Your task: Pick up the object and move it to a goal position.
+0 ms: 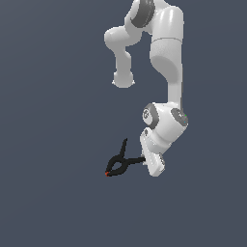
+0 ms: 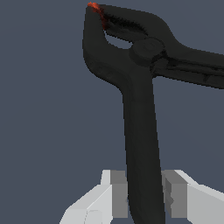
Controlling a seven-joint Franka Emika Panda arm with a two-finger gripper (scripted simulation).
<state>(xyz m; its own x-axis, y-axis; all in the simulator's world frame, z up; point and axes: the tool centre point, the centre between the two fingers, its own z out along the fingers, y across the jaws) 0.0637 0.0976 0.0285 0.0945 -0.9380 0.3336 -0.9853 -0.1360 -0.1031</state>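
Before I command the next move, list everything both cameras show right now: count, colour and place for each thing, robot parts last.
spring clamp: one, black with a small red-orange jaw tip; one handle sits between the gripper's fingers, the other handle splays free, the tip points away from the gripper.
background: plain dark blue-grey, filling both views; no surface edge or goal marker can be made out.
arm: one, white with grey joints, coming down from the top of the exterior view.
gripper: one, white with grey pads, closed on the clamp's handle.
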